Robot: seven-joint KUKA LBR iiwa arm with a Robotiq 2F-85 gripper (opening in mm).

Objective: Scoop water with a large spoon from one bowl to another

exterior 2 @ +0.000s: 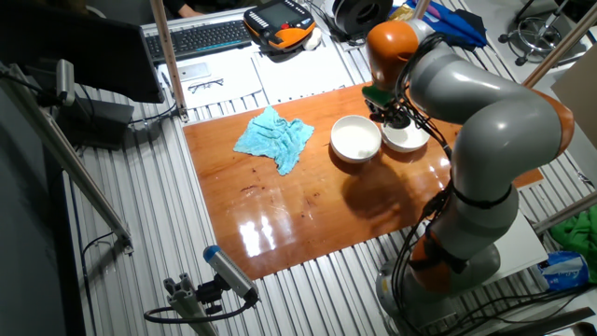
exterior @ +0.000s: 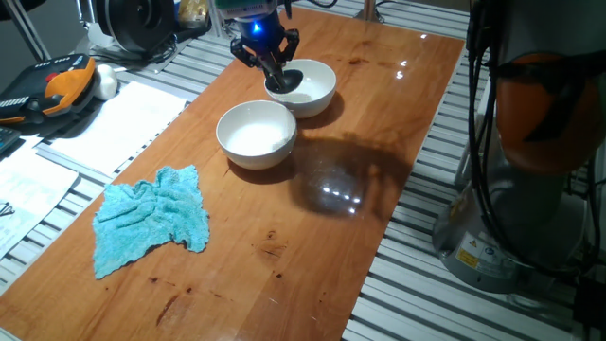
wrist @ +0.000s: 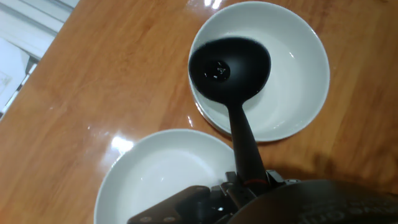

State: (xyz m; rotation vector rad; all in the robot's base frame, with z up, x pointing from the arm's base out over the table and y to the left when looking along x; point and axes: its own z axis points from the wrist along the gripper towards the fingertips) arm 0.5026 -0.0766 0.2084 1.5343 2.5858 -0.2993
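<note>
Two white bowls stand side by side on the wooden table. My gripper (exterior: 268,59) is shut on the handle of the black ladle (exterior: 283,80). The scoop sits over the left side of the far bowl (exterior: 317,95), above its rim. In the hand view the scoop (wrist: 229,67) holds a small glinting pool of water (wrist: 217,72) and hangs over the far bowl (wrist: 292,74). The near bowl (exterior: 256,133) also shows in the hand view (wrist: 155,180), below left of the handle. The gripper (wrist: 249,185) hides the handle's end. Water in the bowls is hard to make out.
A crumpled turquoise cloth (exterior: 151,220) lies on the table left of the bowls. Papers and an orange-and-black pendant (exterior: 57,87) lie beyond the table's left edge. The arm's base (exterior: 530,142) stands off the right edge. In the other fixed view the arm (exterior 2: 466,103) arches over the bowls.
</note>
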